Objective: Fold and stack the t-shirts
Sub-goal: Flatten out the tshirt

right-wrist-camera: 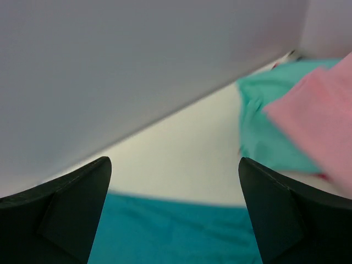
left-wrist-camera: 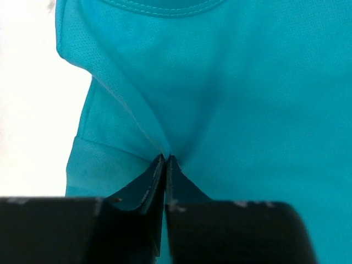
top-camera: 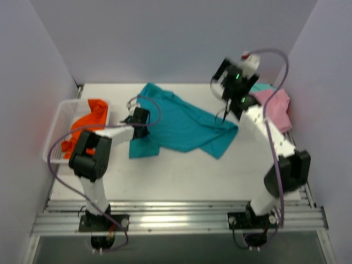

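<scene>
A large teal-blue t-shirt (top-camera: pixel 181 124) lies crumpled across the middle of the table. My left gripper (top-camera: pixel 139 119) is down on its left part, and the left wrist view shows the gripper (left-wrist-camera: pixel 166 158) shut on a pinched ridge of the teal cloth (left-wrist-camera: pixel 231 88). My right gripper (top-camera: pixel 226 110) hangs open above the shirt's right edge. In the right wrist view the open gripper (right-wrist-camera: pixel 175 165) has nothing between its fingers, with teal cloth (right-wrist-camera: pixel 176 236) below. A pink t-shirt (top-camera: pixel 276 107) lies on a mint-green one (top-camera: pixel 263 87) at the back right. An orange t-shirt (top-camera: pixel 88 124) sits in the basket.
A white lattice basket (top-camera: pixel 56 129) stands at the left edge of the table. Grey walls close in the back and both sides. The pink shirt (right-wrist-camera: pixel 319 104) and mint-green shirt (right-wrist-camera: pixel 264 126) lie just right of my right gripper. Cables loop over both arms.
</scene>
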You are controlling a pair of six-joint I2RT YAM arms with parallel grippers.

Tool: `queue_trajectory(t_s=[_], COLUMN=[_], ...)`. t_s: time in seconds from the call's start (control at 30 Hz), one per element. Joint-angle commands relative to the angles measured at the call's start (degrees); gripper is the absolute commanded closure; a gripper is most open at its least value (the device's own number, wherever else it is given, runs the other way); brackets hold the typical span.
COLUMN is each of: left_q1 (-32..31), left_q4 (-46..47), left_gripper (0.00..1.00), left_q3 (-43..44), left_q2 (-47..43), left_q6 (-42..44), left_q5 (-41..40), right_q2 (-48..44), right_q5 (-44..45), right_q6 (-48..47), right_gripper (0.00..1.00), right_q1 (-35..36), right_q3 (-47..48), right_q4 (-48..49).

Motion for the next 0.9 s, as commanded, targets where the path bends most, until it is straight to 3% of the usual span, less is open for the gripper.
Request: queue_trajectory(t_s=[0.0, 0.13, 0.2, 0.37, 0.47, 0.67, 0.87], left_q1=[-0.1, -1.2, -2.5, -5.3, -6.9, -8.5, -9.2], left_q4=[-3.4, -5.1, -4.4, -6.2, -6.8, -9.1, -10.9], left_gripper=[0.84, 0.34, 0.21, 0.18, 0.18, 0.20, 0.19], left_q3=[-2.9, -7.6, -11.8, -19.6, -24.6, -30.5, -29.4], left_q2=[-7.8, -16.6, -24.2, -38.1, -41.9, -40.8, -36.9], left_q6=[-1.3, -3.4, -4.2, -9.0, -11.6, -13.9, -16.6], left_q5=[-2.1, -5.5, -7.6, -10.6, -10.0, -10.4, -11.5], right_q2=[-8.8, -19.6, -25.5, -34.5, -37.5, -40.4, -41.2], right_q5=[1.4, 3.0, 4.3, 6.5, 6.1, 5.7, 5.8], right_q6=[5.0, 13.9, 16.9, 24.3, 25.6, 28.1, 27.4], right_gripper=[0.04, 0.04, 0.05, 0.06, 0.06, 0.06, 0.05], right_q1=[11.9, 17.4, 19.5, 25.2, 27.7, 29.3, 29.8], right_q3=[-17.4, -37.1, -46.8, -56.3, -60.7, -64.0, -64.0], right_q4=[5.5, 7.1, 7.8, 0.8, -1.1, -4.0, -4.3])
